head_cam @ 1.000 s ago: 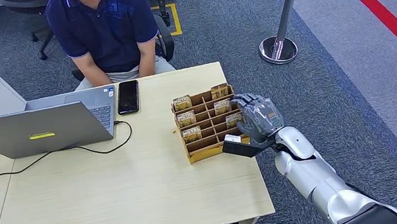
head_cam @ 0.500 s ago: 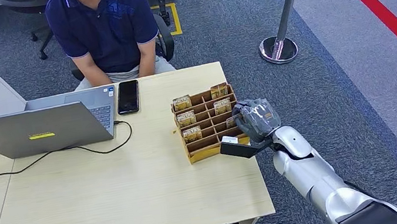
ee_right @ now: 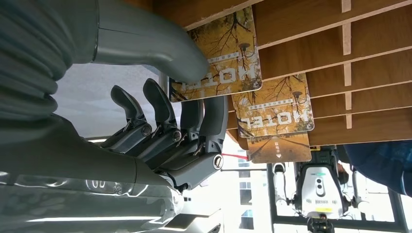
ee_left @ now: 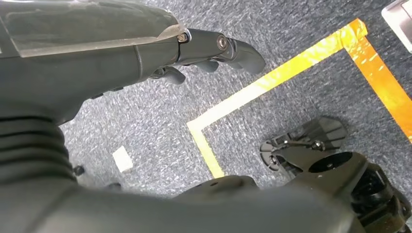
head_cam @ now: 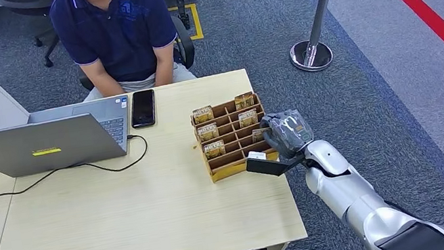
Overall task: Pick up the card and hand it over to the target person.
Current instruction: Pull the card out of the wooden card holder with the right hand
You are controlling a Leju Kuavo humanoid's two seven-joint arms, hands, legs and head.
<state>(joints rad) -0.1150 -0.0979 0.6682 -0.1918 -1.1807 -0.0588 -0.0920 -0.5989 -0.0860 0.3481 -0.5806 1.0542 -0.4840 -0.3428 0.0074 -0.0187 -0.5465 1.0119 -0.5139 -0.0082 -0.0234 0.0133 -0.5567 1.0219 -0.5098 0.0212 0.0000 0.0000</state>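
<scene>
Yellow card (ee_right: pixel 221 53) — pinched by right robot hand (ee_right: pixel 165 111) in wooden rack (head_cam: pixel 235 156).

The rectangular hotel card (ee_right: pixel 221 53) is showing golden-yellow with dark tree branches; the slotted wooden card rack (head_cam: pixel 228 164) is showing tan, the seated person's polo shirt (head_cam: pixel 115 25) navy.
</scene>
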